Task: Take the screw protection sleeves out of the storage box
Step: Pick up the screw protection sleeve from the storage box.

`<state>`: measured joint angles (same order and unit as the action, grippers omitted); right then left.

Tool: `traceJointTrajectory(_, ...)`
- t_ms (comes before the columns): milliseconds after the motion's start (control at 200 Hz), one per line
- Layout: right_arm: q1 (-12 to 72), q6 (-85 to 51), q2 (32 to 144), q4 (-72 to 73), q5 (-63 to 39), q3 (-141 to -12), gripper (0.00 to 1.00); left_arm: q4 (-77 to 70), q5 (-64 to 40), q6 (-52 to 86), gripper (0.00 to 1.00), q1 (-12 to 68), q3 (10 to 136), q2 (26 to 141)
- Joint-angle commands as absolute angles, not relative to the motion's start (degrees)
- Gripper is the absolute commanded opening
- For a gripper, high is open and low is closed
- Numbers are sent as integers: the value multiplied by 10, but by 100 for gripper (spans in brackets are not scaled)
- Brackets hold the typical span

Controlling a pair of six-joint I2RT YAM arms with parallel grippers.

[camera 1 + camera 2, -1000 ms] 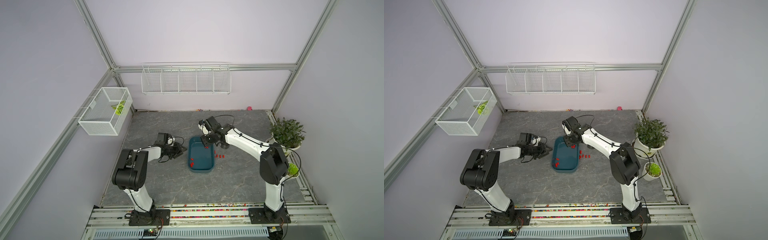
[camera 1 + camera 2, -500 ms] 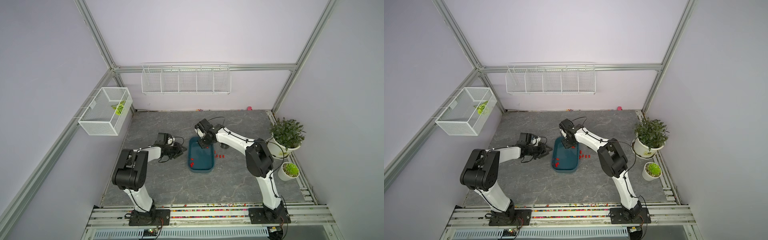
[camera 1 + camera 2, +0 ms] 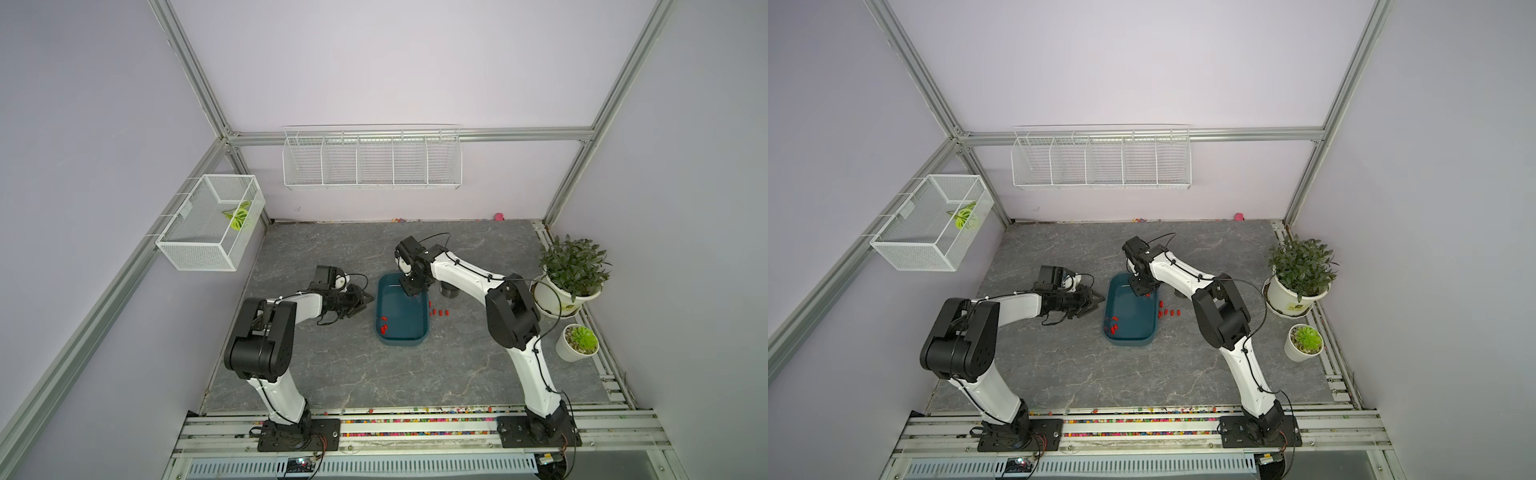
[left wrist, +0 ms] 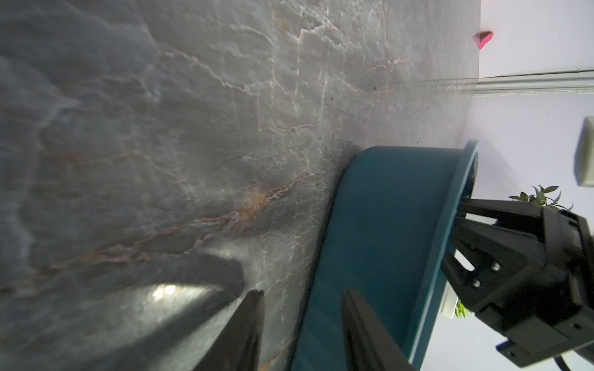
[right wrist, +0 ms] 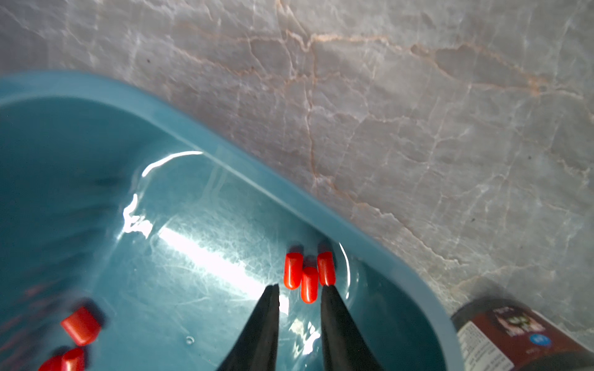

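Since the coming pinch turns on it, entry 1 is my right gripper: jaws slightly apart, clamping nothing, tips low over the floor of the storage box.

Entry 2: 3 screw protection sleeves lie directly ahead of the tips, side by side, with their long axes along my pointing line. The middle one lines up with the gap. An outer one lies at a fingertip.

Entry 3: the floor is glossy and likely slippery. The box wall stands just beyond the cluster, leaving little room.

Entry 4: my left gripper, jaws apart and empty, is outside the wall and farther off.

Entry 5: grey table, with a dark canister alongside.
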<state>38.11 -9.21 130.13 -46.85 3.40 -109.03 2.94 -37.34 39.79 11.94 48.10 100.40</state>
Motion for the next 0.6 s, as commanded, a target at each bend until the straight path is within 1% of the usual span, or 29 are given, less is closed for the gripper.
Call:
traceJointTrajectory(0,381,-97,1322,-498,36,-1111,28,34,-374,386,46,117,490,1007)
traceJointTrajectory(595,379,-94,1358,-530,33,-1154,29,35,-374,386,46,118,489,1006)
